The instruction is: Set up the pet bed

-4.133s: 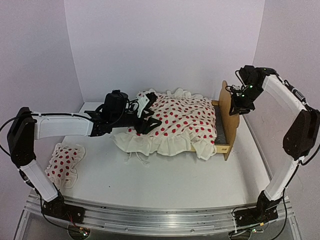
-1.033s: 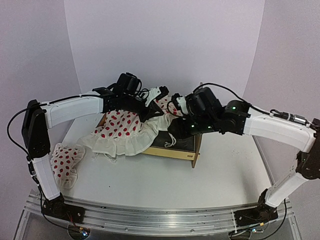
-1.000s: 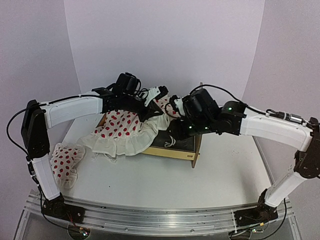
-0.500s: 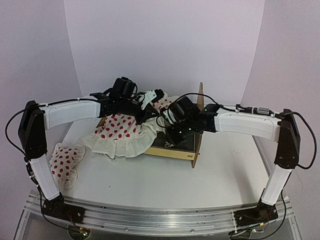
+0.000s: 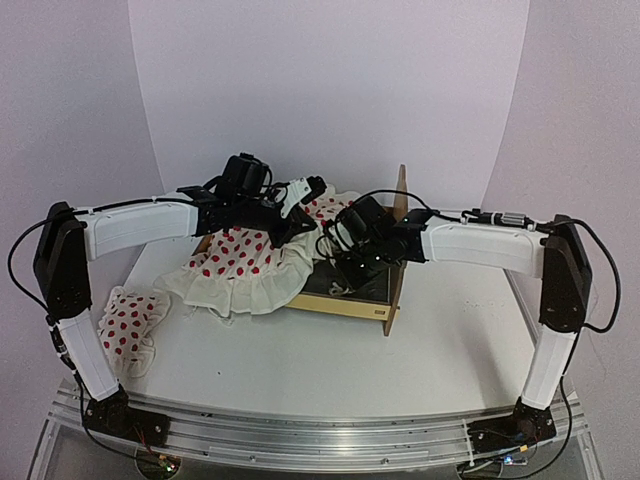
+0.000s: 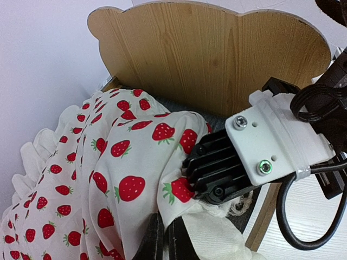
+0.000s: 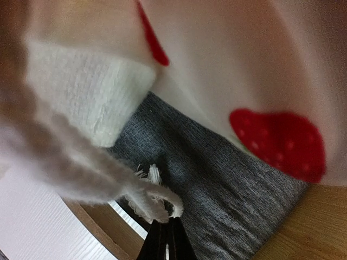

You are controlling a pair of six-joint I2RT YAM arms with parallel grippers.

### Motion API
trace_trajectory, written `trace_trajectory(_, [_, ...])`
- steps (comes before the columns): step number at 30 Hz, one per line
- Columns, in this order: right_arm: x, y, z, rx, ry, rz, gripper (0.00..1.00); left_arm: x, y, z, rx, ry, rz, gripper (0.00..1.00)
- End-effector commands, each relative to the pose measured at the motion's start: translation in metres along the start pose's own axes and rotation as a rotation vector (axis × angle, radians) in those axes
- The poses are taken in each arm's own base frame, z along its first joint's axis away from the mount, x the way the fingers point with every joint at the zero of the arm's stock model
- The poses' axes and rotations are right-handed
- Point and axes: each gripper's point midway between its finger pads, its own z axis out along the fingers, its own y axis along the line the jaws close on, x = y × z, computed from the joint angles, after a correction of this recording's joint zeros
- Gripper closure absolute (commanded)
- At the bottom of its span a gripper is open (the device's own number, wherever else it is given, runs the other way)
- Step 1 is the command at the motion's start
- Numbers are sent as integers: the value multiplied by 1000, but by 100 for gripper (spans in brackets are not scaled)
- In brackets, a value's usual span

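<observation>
Matt light plywood, visible grain, on pet bed (image 6: 217, 59); mattress pad (image 7: 217, 179) coarse grey woven fabric; ruffled cloth (image 6: 108, 162) soft matt cotton-like; cord (image 7: 97, 176) fuzzy white, frayed end; table (image 5: 400, 360) smooth white.

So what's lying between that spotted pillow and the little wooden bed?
The ruffled cloth. It spills off the bed onto the table, and its edge ends close by the pillow. The top view shows it.
</observation>
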Motion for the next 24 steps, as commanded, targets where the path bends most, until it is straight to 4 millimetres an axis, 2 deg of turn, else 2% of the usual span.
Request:
trace_trajectory(1, [-20, -8, -22, 25, -51, 25, 100, -28, 15, -23, -71, -76, 51, 100])
trace_trajectory(4, [-36, -10, -47, 15, -95, 52, 100, -26, 17, -23, -80, -73, 57, 100])
trace_trajectory(8, [-65, -3, -94, -68, -193, 84, 100, -25, 19, -23, -94, -74, 61, 100])
trace_trajectory(10, [-73, 3, -113, -119, -227, 99, 100, -26, 20, -24, -98, -77, 64, 100])
trace_trajectory(12, [-75, 6, -124, -150, -239, 113, 100, -26, 20, -24, -98, -78, 71, 100])
trace_trajectory(16, [-69, 5, -129, -153, -226, 143, 100, -25, 21, -23, -102, -79, 73, 100])
trace_trajectory(20, [-57, 8, -125, -175, -194, 173, 100, -23, 19, -24, -96, -78, 73, 100])
trace_trajectory(24, [-43, 38, -120, -346, -120, 207, 100, -21, 17, -24, -92, -76, 72, 100])
